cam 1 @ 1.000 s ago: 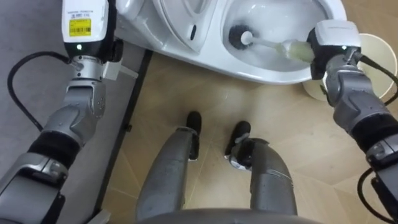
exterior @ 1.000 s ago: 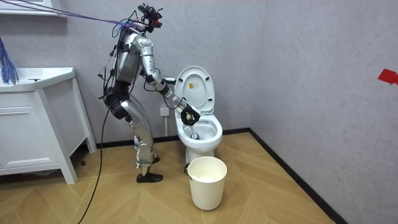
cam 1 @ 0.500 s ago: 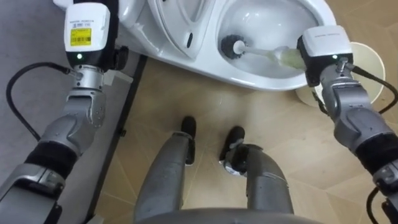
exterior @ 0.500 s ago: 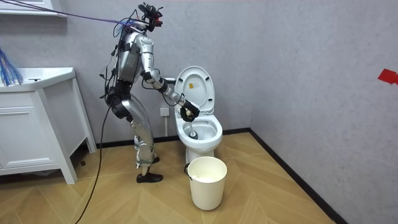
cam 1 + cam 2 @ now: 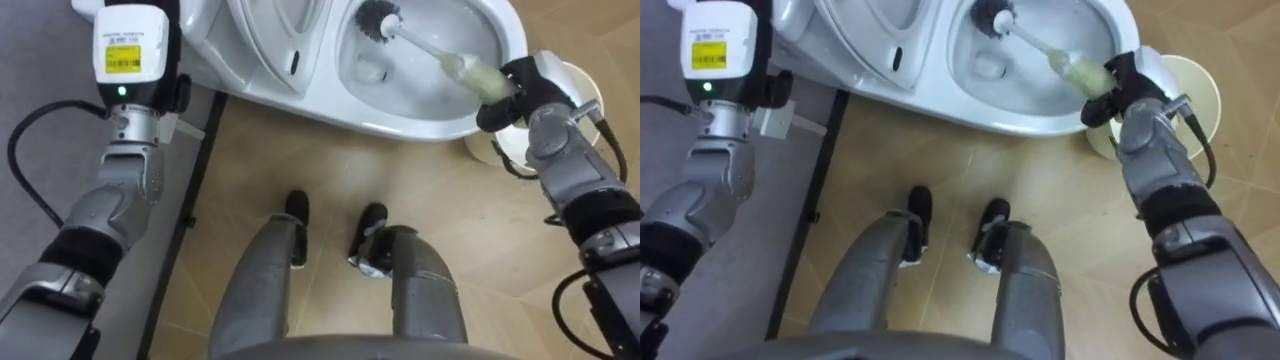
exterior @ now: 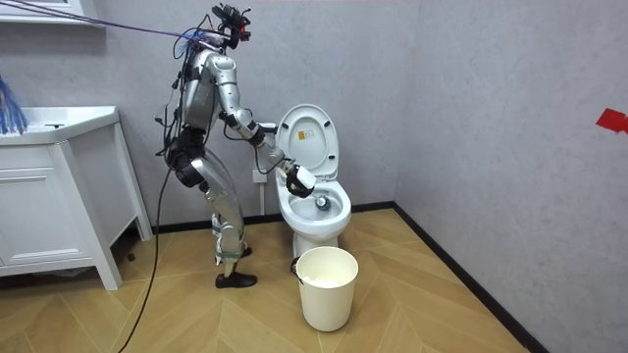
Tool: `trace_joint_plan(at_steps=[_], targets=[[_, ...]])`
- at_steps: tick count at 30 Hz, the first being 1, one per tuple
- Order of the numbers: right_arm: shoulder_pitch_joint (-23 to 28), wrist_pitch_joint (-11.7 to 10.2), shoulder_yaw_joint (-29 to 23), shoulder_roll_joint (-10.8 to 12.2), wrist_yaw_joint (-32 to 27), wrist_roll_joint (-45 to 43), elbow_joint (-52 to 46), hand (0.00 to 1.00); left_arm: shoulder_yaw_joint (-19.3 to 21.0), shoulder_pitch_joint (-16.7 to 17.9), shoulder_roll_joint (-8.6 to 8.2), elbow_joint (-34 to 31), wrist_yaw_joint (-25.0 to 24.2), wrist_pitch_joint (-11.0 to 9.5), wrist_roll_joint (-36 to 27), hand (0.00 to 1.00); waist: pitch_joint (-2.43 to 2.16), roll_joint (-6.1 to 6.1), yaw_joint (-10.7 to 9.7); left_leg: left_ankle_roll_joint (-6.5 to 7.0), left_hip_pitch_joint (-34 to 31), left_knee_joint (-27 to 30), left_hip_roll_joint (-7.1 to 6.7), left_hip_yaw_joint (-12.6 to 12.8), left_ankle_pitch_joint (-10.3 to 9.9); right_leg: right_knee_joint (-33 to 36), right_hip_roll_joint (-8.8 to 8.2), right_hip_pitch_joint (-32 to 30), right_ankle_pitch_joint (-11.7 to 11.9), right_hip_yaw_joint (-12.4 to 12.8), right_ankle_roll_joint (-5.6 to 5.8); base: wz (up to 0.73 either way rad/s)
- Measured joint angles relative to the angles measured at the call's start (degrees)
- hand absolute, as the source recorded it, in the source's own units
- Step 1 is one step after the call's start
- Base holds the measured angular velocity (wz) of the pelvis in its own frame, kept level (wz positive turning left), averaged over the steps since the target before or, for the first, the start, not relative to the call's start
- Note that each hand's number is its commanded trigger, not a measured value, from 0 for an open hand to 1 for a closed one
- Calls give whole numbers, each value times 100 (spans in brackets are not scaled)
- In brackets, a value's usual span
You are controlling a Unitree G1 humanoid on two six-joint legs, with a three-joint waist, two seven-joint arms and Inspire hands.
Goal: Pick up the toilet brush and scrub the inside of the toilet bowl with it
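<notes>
Toilet brush (image 5: 425,45), pale-handled with a dark bristle head, lies inside the white ceramic toilet bowl (image 5: 400,118), its head near the back. My right hand (image 5: 512,88) has its fingers curled round the handle at the rim. My left hand (image 5: 132,50) is raised beside the toilet; I can't tell its state.

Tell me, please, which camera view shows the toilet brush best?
The left eye view: the toilet brush shows from its dark head in the toilet bowl to the handle held by the right hand. The right eye view cuts the head at the top edge; the room view shows it small, far off.
</notes>
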Motion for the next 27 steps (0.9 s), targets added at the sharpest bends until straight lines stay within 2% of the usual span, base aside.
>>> trace_joint_plan(at_steps=[4,8,9,12,16,17,18,20,27], targets=[[72,29,372,92,255,-892,-193,100,-7,-47,-35,-1,-133,34,-24,0,6,17,33,-8,23,8,22,2,-8,-17,26,26,1,3,2,-2],[496,303,608,44,535,-1733,-789,100,-8,-17,-29,-29,-278,24,-32,0,-7,130,197,-56,92,-3,130,-17,-62,-243,189,170,71,9,-2,-12],[610,385,608,24,586,-1901,-1038,100,-7,-8,-23,-24,-300,23,-43,0,-10,196,193,-67,97,-10,148,-47,-68,-310,226,205,104,-11,-35,-6],[931,552,608,-91,780,-2428,-1719,100,-7,15,-40,-27,-303,0,-44,0,-18,253,191,-87,122,-51,171,-16,-75,-328,245,213,100,0,-50,-1],[1363,664,608,-168,930,-2926,-2431,100,-5,177,-60,-124,-114,-2,-47,0,-28,240,173,-128,162,-103,229,-12,-114,-437,318,262,110,11,-80,-5],[1510,715,608,-213,974,-3020,-2652,100,-6,223,-59,-124,-62,-4,-62,0,-42,233,170,-128,182,-106,229,8,-114,-450,318,262,106,28,-83,-3],[1585,723,609,-259,1022,-3150,-2813,100,-9,274,-59,-124,-33,-11,-120,0,-80,229,170,-128,189,-118,229,19,-114,-474,321,265,106,33,-84,-4],[1705,729,609,-294,1094,-3174,-2896,100,-35,326,-59,-123,-24,-12,-163,0,-92,219,159,-127,256,-123,231,35,-114,-500,322,342,106,37,-83,-2],[1817,730,638,-357,1586,-3296,-3038,100,-37,363,-47,123,-293,-128,-380,0,-143,118,23,-108,732,-273,205,47,-146,-627,315,804,73,27,-19,2]])
